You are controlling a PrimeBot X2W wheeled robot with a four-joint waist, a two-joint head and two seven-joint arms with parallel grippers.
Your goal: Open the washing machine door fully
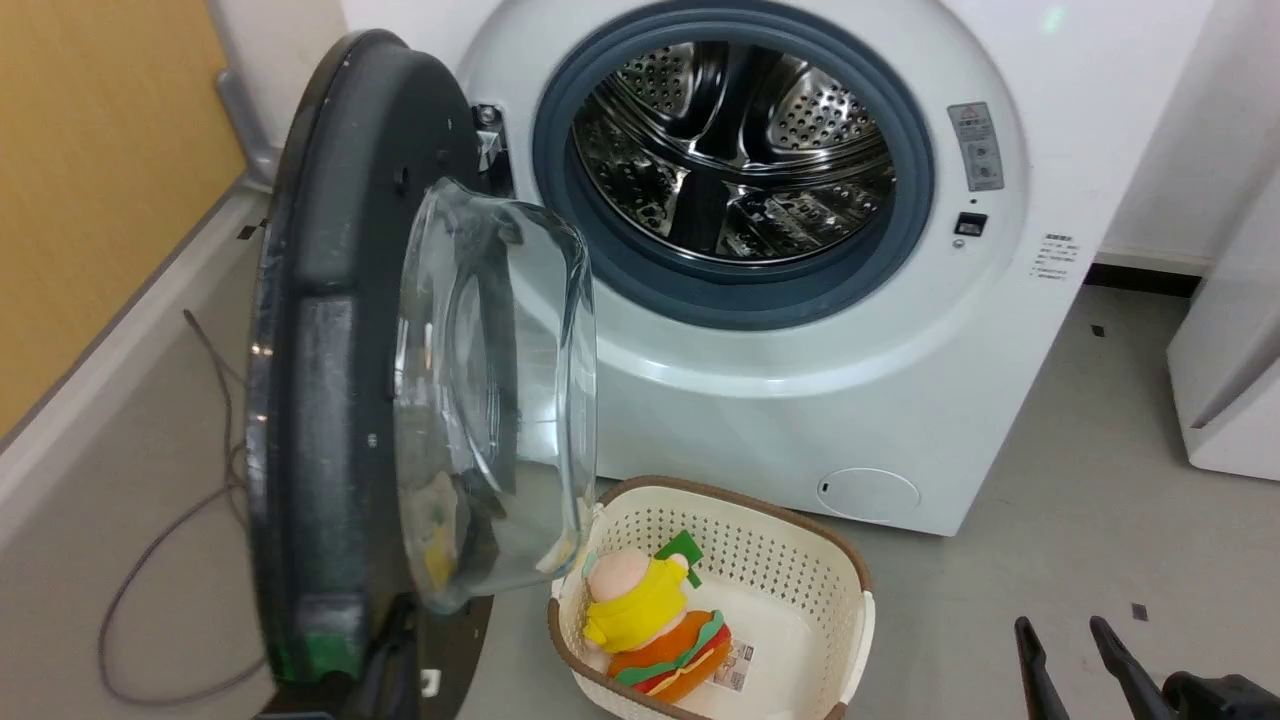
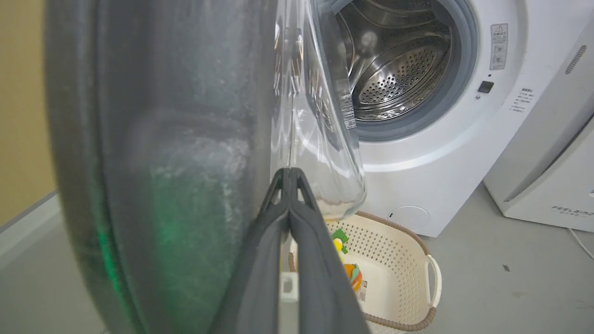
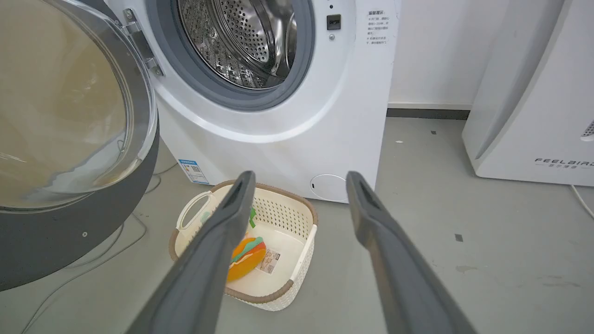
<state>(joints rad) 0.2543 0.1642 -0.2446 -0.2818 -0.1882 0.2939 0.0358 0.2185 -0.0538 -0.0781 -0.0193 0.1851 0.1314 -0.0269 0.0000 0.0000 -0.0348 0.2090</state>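
Observation:
The washing machine door [image 1: 320, 350] stands swung out to the left on its hinge [image 1: 488, 135], roughly square to the machine's front. Its clear glass bowl [image 1: 500, 400] bulges to the right. The steel drum mouth [image 1: 735, 150] is uncovered. My left gripper [image 1: 400, 615] is low at the door's bottom edge. In the left wrist view its fingers [image 2: 306, 232] are pressed together, and the left gripper [image 2: 288, 174] tips lie where the black ring [image 2: 176, 139] meets the glass. My right gripper [image 3: 300, 178] hangs open over the floor, well away from the door [image 3: 69, 246].
A cream basket [image 1: 720, 490] holding a plush toy [image 1: 650, 620] sits on the floor just right of the door's lower edge. A grey cable [image 1: 150, 560] loops on the floor to the left, beside a yellow wall. A white appliance [image 1: 1230, 350] stands at the right.

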